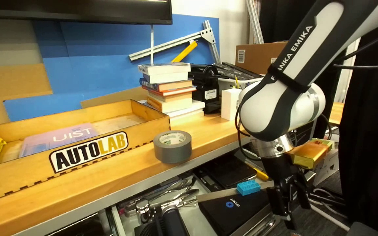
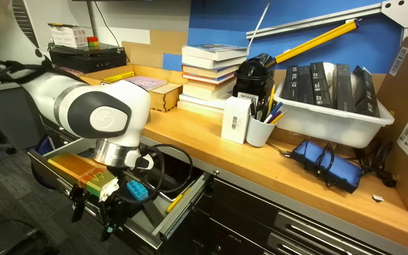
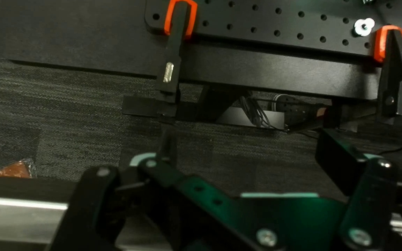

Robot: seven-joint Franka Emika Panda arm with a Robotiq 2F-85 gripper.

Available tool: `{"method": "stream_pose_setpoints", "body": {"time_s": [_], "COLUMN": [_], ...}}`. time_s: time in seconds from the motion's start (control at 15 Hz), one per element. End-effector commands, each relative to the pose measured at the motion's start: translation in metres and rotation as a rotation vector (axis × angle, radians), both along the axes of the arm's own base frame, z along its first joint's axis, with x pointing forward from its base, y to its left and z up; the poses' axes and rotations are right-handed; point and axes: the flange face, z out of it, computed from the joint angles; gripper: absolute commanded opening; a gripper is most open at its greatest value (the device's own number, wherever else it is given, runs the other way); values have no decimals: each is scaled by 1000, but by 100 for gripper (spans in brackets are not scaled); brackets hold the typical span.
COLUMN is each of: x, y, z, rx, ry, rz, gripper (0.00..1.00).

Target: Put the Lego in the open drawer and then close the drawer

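Lego (image 1: pixel 248 187): inside drawer (image 2: pixel 175 214). Gripper (image 1: pixel 298 214): outside drawer, by its front; fingers parted, empty. Step, seemingly: closing; next need: inward push

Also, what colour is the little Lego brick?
Bright cyan-blue, studs included; the Lego brick shows best in an exterior view.

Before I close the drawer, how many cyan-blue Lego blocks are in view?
1. The cyan-blue Lego is in the open drawer, at the edge of the black iFixit case, and shows in both exterior views. More could be hidden in there.
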Motion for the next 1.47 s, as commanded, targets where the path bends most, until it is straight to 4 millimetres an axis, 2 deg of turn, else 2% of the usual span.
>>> {"method": "stream_pose_setpoints", "body": {"time_s": [0.0, 0.53, 0.87, 1.4], "x": [25, 82, 111, 126], "y": [4, 14, 22, 28], "z": [3, 12, 16, 21], "rx": [10, -115, -205, -371], "ry": [-91, -292, -435, -655], "rz": [-119, -416, -619, -881], "gripper": [100, 100, 100, 100]}}
